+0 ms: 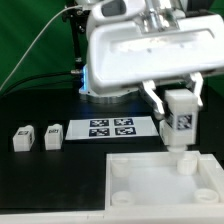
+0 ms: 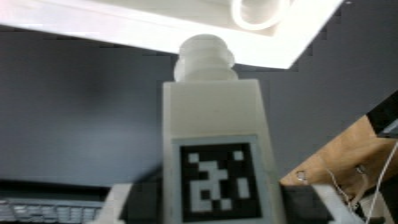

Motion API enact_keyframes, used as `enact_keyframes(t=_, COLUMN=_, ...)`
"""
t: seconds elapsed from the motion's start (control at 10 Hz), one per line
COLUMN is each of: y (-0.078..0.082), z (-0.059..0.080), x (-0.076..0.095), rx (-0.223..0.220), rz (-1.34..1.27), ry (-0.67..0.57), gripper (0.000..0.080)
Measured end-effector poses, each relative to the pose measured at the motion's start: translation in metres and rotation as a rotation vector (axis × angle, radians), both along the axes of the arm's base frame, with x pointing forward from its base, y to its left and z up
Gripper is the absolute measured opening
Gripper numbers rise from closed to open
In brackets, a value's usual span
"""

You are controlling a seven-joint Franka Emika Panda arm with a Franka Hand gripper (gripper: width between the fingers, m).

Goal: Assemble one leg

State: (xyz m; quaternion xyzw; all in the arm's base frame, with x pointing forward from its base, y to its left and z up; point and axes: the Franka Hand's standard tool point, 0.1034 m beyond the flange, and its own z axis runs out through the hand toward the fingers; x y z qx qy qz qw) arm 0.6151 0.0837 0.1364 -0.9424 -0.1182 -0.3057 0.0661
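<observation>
My gripper [image 1: 181,108] is shut on a leg [image 1: 180,118], a white block with a black-and-white tag, held upright. Its round peg end points down just above the far right corner socket [image 1: 182,163] of the large white square piece [image 1: 150,196]. In the wrist view the held leg [image 2: 217,140] fills the middle, its peg tip near the square piece's corner socket [image 2: 260,12]. Two more legs [image 1: 22,138] [image 1: 52,135] lie at the exterior view's left.
The marker board [image 1: 111,127] lies flat behind the square piece, left of the gripper. A cable runs at the back left. A wooden edge with wires [image 2: 356,165] shows in the wrist view.
</observation>
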Motion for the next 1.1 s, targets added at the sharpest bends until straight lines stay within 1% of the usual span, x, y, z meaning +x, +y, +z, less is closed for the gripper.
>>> enact_keyframes(t=0.1, y=0.008, z=-0.009, x=0.004, rx=0.019, rz=0.001, ry=0.001, gripper=0.0291)
enact_keyframes(t=0.2, y=0.013, z=-0.013, x=0.004, rx=0.029, rz=-0.003, ry=0.003, gripper=0.0291)
enact_keyframes(t=0.6, y=0.011, z=-0.014, x=0.004, rx=0.029, rz=-0.005, ry=0.005, gripper=0.0291)
enact_keyframes(t=0.7, y=0.009, z=-0.017, x=0.003, rx=0.023, rz=0.002, ry=0.001, gripper=0.0291)
enact_keyframes(t=0.8, y=0.002, z=-0.032, x=-0.001, rx=0.017, rz=0.015, ry=-0.029, gripper=0.0291)
enact_keyframes(t=0.9, y=0.006, z=-0.047, x=-0.004, rx=0.044, rz=0.011, ry=0.012, gripper=0.0291)
enact_keyframes(t=1.0, y=0.011, z=-0.047, x=-0.002, rx=0.052, rz=0.016, ry=0.01, gripper=0.0291)
enact_keyframes(t=1.1, y=0.012, z=-0.048, x=-0.002, rx=0.056, rz=0.015, ry=0.013, gripper=0.0291)
